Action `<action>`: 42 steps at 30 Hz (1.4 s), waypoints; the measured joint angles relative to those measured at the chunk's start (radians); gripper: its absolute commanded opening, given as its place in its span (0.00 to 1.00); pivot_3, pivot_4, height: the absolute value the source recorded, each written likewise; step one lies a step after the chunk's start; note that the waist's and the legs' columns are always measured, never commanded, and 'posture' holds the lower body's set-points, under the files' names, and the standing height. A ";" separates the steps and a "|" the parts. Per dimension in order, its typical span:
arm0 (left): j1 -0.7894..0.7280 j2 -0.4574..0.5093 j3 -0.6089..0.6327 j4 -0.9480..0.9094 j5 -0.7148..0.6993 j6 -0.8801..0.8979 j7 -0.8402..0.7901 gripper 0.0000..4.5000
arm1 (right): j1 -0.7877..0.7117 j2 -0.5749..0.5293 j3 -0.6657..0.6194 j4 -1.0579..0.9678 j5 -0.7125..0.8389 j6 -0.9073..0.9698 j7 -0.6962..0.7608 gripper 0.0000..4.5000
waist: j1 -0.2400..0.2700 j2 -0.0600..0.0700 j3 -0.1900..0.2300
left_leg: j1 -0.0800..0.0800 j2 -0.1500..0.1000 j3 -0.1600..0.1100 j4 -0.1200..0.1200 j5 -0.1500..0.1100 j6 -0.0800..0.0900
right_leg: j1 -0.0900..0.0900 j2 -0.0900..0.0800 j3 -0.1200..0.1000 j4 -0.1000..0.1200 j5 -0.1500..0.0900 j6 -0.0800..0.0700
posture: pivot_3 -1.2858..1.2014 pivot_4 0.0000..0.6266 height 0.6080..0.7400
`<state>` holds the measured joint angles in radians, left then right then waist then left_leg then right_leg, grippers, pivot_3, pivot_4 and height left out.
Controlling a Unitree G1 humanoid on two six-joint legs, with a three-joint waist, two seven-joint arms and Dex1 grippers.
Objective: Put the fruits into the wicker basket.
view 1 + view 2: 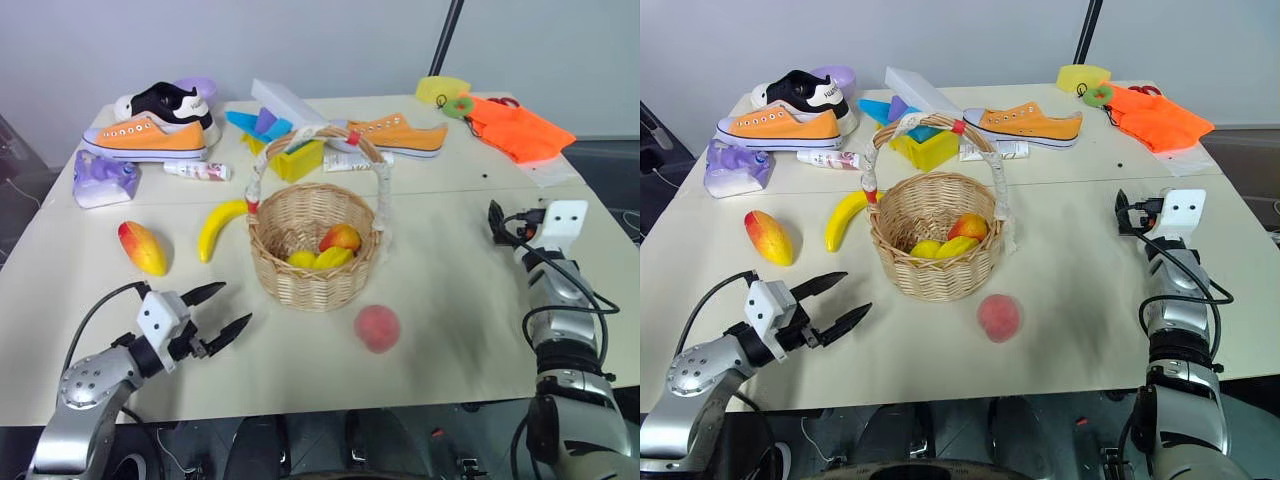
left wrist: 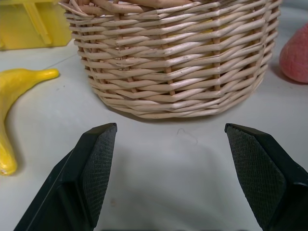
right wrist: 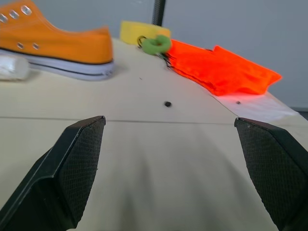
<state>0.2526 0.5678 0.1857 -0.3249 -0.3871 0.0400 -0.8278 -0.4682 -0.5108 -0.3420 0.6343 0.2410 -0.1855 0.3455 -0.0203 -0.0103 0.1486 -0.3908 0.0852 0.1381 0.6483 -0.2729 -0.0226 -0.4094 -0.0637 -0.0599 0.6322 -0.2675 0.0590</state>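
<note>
one basket [image 1: 314, 250], three loose fruits, three sneakers, two pincers

A basket [image 1: 313, 262] sits mid-table [image 1: 450, 330] with fruit [image 1: 328, 248] inside. A banana [image 1: 218, 226] and mango [image 1: 143, 247] lie to its left; a peach [image 1: 377, 328] lies toward the front edge.

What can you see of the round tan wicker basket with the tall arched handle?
The round tan wicker basket stands upright near the middle of the pale table. Its woven wall looks like natural cane and flares slightly toward the rim. A tall arched handle, wrapped in white with red bits, spans the rim. Inside lie small yellow fruits and an orange-red fruit. The curved yellow banana lies close on one side and the pinkish-red peach in front; neither touches it.
</note>
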 measured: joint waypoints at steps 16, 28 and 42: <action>-0.080 0.035 0.073 -0.044 -0.220 0.064 -0.128 0.86 | 0.556 -0.384 0.027 -1.103 0.561 0.694 0.589 1.00 | 0.010 -0.003 -0.003 | 0.000 0.001 -0.002 -0.001 -0.001 0.001 | 0.000 0.000 0.000 -0.003 -0.003 -0.004 | 0.52 0.24 1.00; -0.044 0.063 -0.011 -0.046 -0.187 0.031 -0.260 0.86 | 0.456 -0.412 0.260 -1.236 0.409 0.727 0.612 1.00 | 0.007 -0.004 -0.003 | -0.001 0.000 -0.001 0.000 -0.001 0.001 | -0.002 0.000 0.000 -0.003 -0.005 -0.007 | 0.52 0.24 1.00; -0.011 0.069 -0.034 -0.087 -0.177 0.020 -0.281 0.86 | 0.317 -0.376 0.509 -1.039 0.124 0.563 0.705 1.00 | 0.009 -0.006 -0.002 | -0.002 0.000 -0.001 0.000 -0.001 0.001 | -0.002 0.000 0.000 -0.002 -0.005 -0.007 | 0.52 0.24 1.00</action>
<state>0.2415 0.6365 0.1514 -0.4115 -0.5645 0.0597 -1.1084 -0.1509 -0.8868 0.1666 -0.4050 0.3647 0.3778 1.0508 -0.0116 -0.0159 0.1462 -0.3924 0.0852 0.1368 0.6482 -0.2736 -0.0217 -0.4113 -0.0637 -0.0603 0.6297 -0.2721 0.0521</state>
